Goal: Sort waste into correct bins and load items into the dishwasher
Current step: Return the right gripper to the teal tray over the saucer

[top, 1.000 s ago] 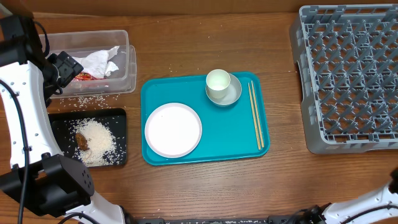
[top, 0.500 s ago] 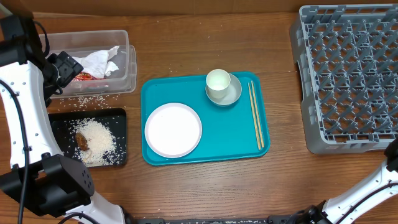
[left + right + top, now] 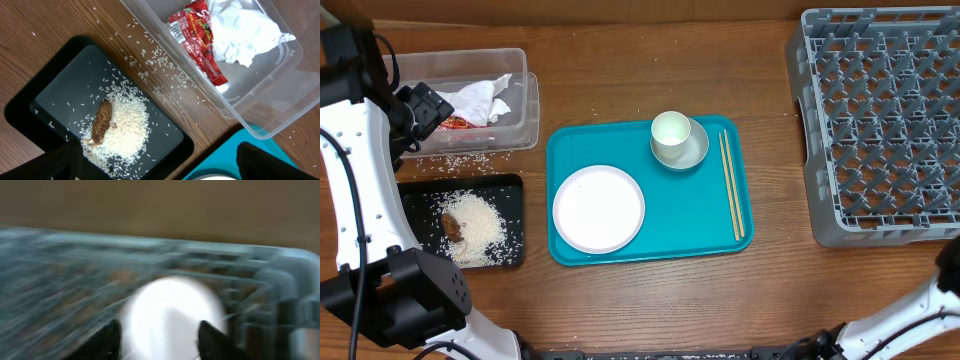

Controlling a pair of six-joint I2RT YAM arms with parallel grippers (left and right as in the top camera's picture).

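- The chopsticks are seen at the teal tray's right edge, long axis along it; plate and cup are beside them.
- The dish rack stands right of the tray, nearer the right arm; the left jaws are held spread, empty, left of the tray.
- The right jaws are shown only by the right wrist view — blurred, a white round shape between them; grip cannot be told.

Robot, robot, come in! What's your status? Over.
Left gripper open, empty. Right gripper blurred, something white between its fingers, grip unclear. Plate, cup, chopsticks on teal tray. Nothing seen in the way.
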